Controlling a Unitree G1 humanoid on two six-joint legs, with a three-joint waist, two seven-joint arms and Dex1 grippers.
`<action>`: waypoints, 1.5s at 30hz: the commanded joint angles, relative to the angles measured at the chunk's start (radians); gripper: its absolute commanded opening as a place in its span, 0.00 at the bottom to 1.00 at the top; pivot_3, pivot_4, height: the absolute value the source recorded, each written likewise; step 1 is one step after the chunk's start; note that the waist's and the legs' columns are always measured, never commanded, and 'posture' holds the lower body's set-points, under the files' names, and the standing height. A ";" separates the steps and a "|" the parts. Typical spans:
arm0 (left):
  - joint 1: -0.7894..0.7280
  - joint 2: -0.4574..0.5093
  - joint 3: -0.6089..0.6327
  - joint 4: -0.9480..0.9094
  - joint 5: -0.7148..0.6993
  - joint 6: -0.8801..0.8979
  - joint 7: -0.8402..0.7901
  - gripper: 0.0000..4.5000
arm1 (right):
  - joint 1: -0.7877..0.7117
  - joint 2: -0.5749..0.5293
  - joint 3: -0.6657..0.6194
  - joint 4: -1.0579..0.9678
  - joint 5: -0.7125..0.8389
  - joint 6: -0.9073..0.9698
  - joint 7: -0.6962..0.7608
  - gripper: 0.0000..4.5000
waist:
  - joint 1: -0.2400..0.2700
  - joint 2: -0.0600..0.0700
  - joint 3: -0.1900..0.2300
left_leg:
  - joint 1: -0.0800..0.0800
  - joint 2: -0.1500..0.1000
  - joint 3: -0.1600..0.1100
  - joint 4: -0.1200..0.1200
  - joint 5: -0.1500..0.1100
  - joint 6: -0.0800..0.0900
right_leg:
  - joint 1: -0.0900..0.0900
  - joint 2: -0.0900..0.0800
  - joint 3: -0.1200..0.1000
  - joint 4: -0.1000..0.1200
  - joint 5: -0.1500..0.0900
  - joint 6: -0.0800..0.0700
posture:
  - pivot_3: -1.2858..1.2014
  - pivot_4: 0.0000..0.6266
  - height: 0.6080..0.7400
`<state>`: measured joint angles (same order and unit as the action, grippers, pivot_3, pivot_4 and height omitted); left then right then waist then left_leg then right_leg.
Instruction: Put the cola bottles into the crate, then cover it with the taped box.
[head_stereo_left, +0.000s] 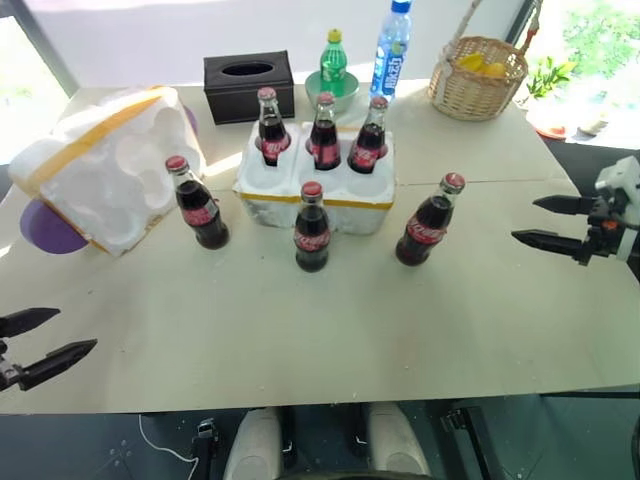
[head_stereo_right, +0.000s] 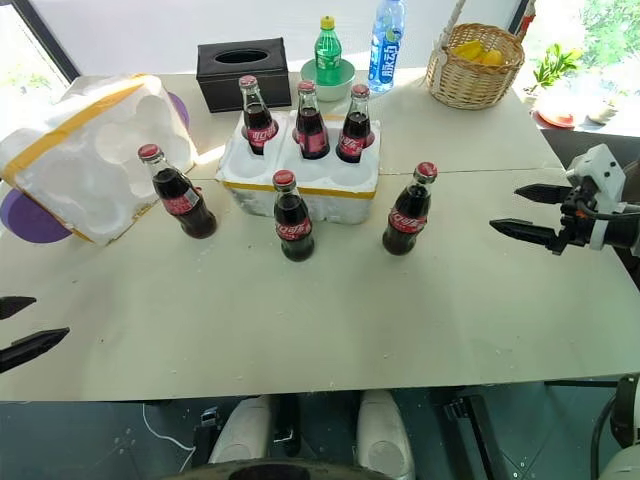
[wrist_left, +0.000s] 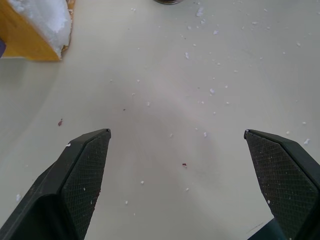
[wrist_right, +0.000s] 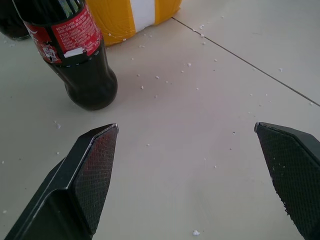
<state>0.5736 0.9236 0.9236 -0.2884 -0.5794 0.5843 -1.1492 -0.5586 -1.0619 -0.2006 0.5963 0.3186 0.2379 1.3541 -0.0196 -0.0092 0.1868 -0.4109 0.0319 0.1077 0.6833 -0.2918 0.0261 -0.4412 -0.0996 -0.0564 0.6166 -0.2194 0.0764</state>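
White styrofoam sets the scene: the low white styrofoam crate (head_stereo_left: 318, 183) with its yellow tape band sits mid-table, and three small glass cola bottles with red caps stand in its far row of sockets – left (head_stereo_left: 271, 127), middle (head_stereo_left: 324, 132), right (head_stereo_left: 368, 137). The near row looks empty. Three more cola bottles wait on the pale table (head_stereo_left: 320, 340) just in front of it: one to the left (head_stereo_left: 199, 203), one at the centre (head_stereo_left: 312, 228) almost against the crate's near wall, one to the right (head_stereo_left: 430, 220).

So the loading step appears half done. The right gripper (head_stereo_left: 545, 222) hovers off to the right of that right-hand bottle, fingers spread wide and holding nothing; its wrist view has the bottle's base just ahead. The left gripper (head_stereo_left: 45, 335) hangs at the near left edge, jaws likewise wide apart and empty.

The large white styrofoam box wrapped in yellow tape (head_stereo_left: 105, 165) lies tipped on its side at far left, hollows showing – its turn comes later.

Next move, most likely: the left gripper closes in on the left-hand bottle, pinches it, lifts it clear and lowers it upright into a near socket.
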 joint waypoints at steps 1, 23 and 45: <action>0.010 -0.009 0.012 -0.025 0.013 -0.015 0.000 1.00 | -0.019 -0.011 -0.015 0.003 0.002 -0.017 0.005 1.00 | 0.000 0.000 0.000 | 0.000 0.000 0.000 0.000 0.000 0.000 | 0.000 0.000 0.000 0.000 0.000 0.000 | 0.52 0.24 1.00; -0.076 -0.024 0.016 -0.059 -0.037 0.048 0.075 1.00 | -0.043 0.012 -0.006 0.048 -0.005 -0.052 0.017 1.00 | 0.001 0.000 0.000 | 0.000 0.000 0.001 0.000 0.001 0.000 | 0.001 0.003 0.000 0.000 0.000 0.000 | 0.52 0.24 1.00; -0.987 -0.073 -0.680 0.443 0.113 -0.138 0.160 1.00 | 0.160 -0.178 -0.434 -0.894 0.623 0.824 -0.011 1.00 | 0.008 0.003 -0.002 | 0.002 -0.001 0.000 0.001 0.001 0.000 | 0.002 0.004 0.000 0.007 0.003 0.005 | 0.52 0.24 1.00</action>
<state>-0.3716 0.8549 0.2712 0.1132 -0.4980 0.4960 -0.9673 -0.3900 -1.2363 -0.5773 -0.2457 0.8887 1.0372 1.3794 -0.0114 -0.0060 0.1850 -0.4089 0.0314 0.1077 0.6846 -0.2906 0.0259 -0.4394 -0.0958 -0.0568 0.6238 -0.2166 0.0814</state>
